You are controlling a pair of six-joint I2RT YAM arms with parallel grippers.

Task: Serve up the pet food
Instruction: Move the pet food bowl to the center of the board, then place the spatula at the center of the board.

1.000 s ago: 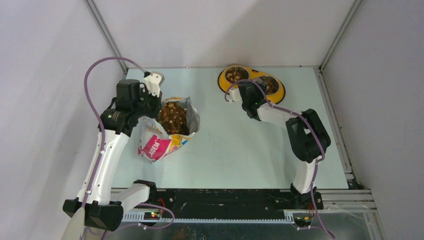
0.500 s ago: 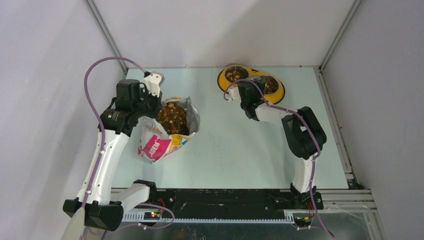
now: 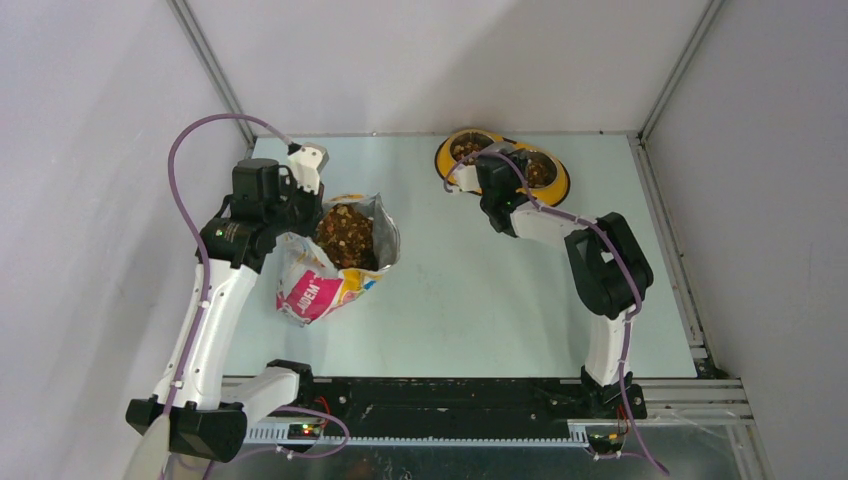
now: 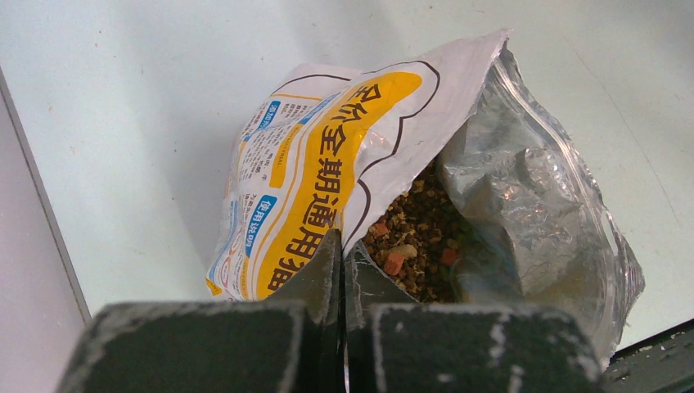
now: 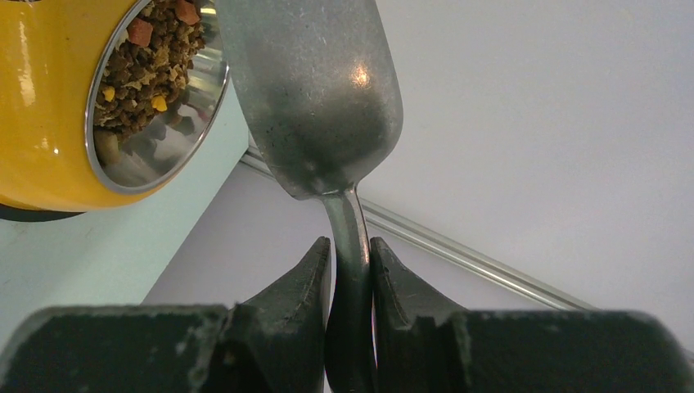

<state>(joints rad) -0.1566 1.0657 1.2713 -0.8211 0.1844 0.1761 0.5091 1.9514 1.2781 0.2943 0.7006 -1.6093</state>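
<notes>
The pet food [image 3: 345,235] fills an open glossy bag [image 3: 318,290] lying left of centre. My left gripper [image 3: 303,222] is shut on the bag's left rim. In the left wrist view the jaws [image 4: 342,254] pinch the white and yellow rim of the bag [image 4: 327,155], with brown kibble [image 4: 417,237] just beyond. My right gripper [image 3: 488,178] is shut on the handle of the grey metal scoop [image 5: 315,90], whose visible face is bare. The scoop hangs beside the yellow feeder [image 5: 33,106], whose left bowl holds kibble [image 5: 139,74].
The yellow double-bowl feeder [image 3: 556,190] stands at the table's back edge, with kibble in both bowls. Aluminium frame rails [image 3: 210,75] and grey walls close in the back and sides. A purple cable [image 3: 180,150] loops over the left arm.
My right gripper has carried the scoop a little farther back, up to the feeder's left bowl. The left arm and the bag have not moved.
</notes>
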